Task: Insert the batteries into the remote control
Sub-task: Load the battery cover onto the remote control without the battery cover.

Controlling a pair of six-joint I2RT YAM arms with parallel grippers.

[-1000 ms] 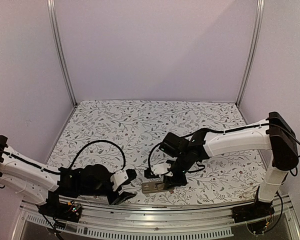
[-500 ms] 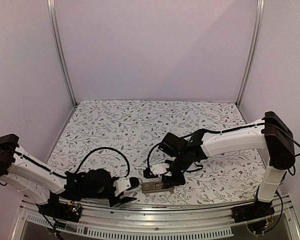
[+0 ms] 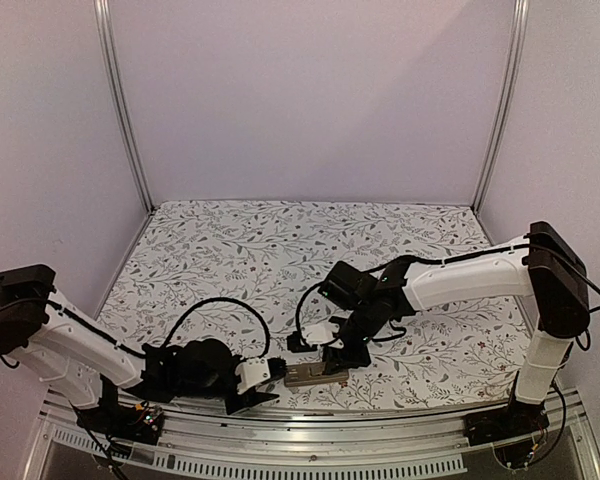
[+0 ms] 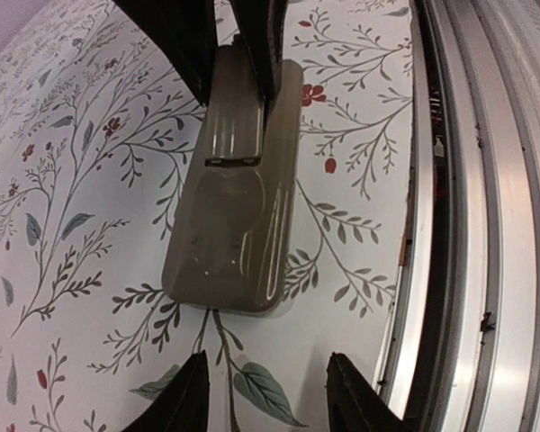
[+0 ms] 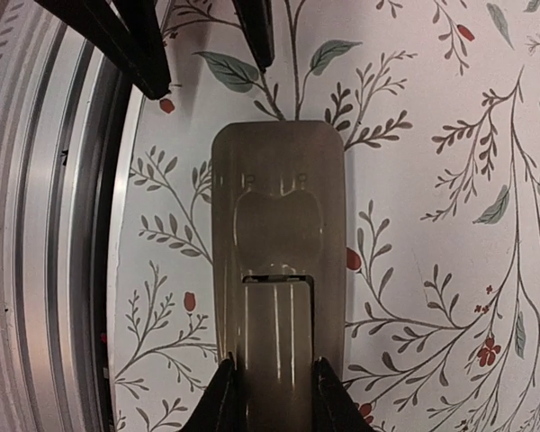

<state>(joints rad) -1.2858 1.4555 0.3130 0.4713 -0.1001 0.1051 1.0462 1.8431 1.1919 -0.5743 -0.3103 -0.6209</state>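
Remote control (image 5: 279, 225): lies back-up on the surface (image 3: 280, 250) at 6 o'clock of the floral sheet. It sits close beside the metal rail (image 4: 459, 180), with its length running 9 to 3 o'clock in the top view.
Right gripper (image 5: 274, 400): narrow, pinching the narrow battery cover on the remote control's back, toward the 3 o'clock end, with the arm reaching in from about 2 o'clock.
Reason for that hold: by my judgement it is for taking the cover off so the batteries can go in.
Left gripper (image 4: 270, 396): jaws partly apart with only floral surface between them. It is low, just off the free 9 o'clock end of the remote control and not touching it.
Reason for back-up pose: the battery recess (image 5: 277, 333) faces upward, reachable from above once the cover is off.
Battery recess contents: the smooth battery cover shows between the right gripper's fingers and hides the inside, so I cannot tell whether it is empty.
Batteries: not visible in any view, so I cannot tell where they are.
Progress: judged early, with the battery cover gripped and loading not yet done.
Risk: a push on the free end could pivot the remote control toward the rail.
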